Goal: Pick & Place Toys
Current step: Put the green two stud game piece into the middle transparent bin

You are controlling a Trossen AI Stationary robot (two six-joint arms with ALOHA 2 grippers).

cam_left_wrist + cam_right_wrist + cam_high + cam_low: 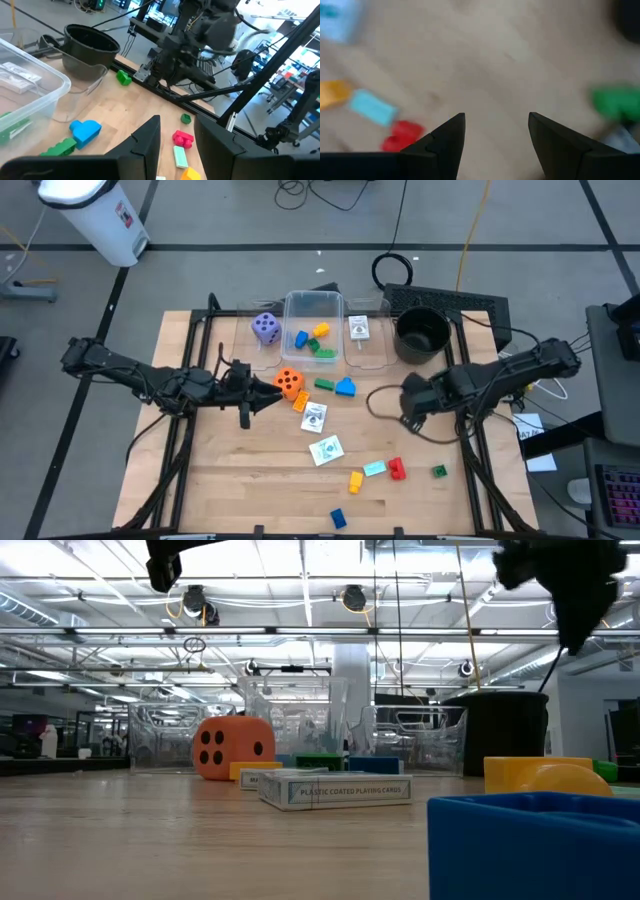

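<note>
A: Looking down from above, you are seeing the left gripper (268, 401) hanging just short of the orange die (289, 383), with the die lying a touch toward the tub (314, 302) side of its line of reach. Its jaws are standing a narrow gap apart and are pinching nothing.

B: And the right gripper (409, 412)?

A: It is hovering over bare wood, jaws spread wider and empty. The blue block (345, 388) and green block (324, 384) are lying between the two grippers, a little toward the tub from both.

B: So which arm are you sending in?

A: For the die, I am judging the left arm the nearer by far; the die is sitting well below its fingertips. The die is a cube, so no long axis is mattering there, but you are probably needing wider jaws to span it.

B: And the loose pieces at the near edge?

A: The red block (397, 469), teal block (374, 469) and yellow block (355, 480) are lying on the right arm's side, toward the near edge, apart from both grippers. A purple die (265, 328) is resting beside the tub.
</note>
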